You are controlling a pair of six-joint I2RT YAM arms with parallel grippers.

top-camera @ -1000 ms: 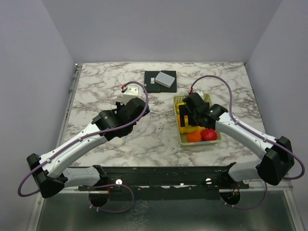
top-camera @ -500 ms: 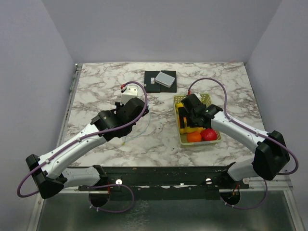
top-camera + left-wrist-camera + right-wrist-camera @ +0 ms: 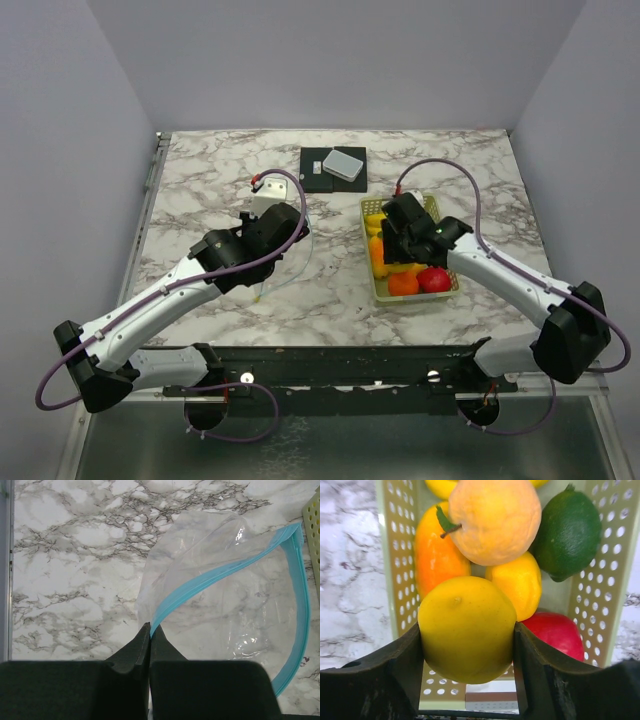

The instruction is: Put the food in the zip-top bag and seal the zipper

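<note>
The clear zip-top bag (image 3: 225, 610) hangs open over the marble table, faint in the top view (image 3: 292, 262). My left gripper (image 3: 150, 628) is shut on the near end of its light blue zipper (image 3: 240, 562); in the top view this gripper (image 3: 283, 238) sits under its wrist. My right gripper (image 3: 467, 645) is shut on a yellow lemon (image 3: 466, 629), held just above the pale slotted basket (image 3: 607, 580). Below it lie a pale orange (image 3: 495, 517), a dark green fruit (image 3: 567, 532), an orange one (image 3: 437, 552) and a red apple (image 3: 557, 632). In the top view my right gripper (image 3: 403, 243) is over the basket (image 3: 430, 203).
A black pad (image 3: 318, 172) with a grey box (image 3: 344, 163) lies at the back centre. The basket's corner (image 3: 314, 525) shows just right of the bag's mouth. The table's left edge rail (image 3: 6, 580) is to the left.
My right gripper shifted left and down into the basket half a second ago and is now back to the right and a little higher. The left arm and the bag have not moved.
</note>
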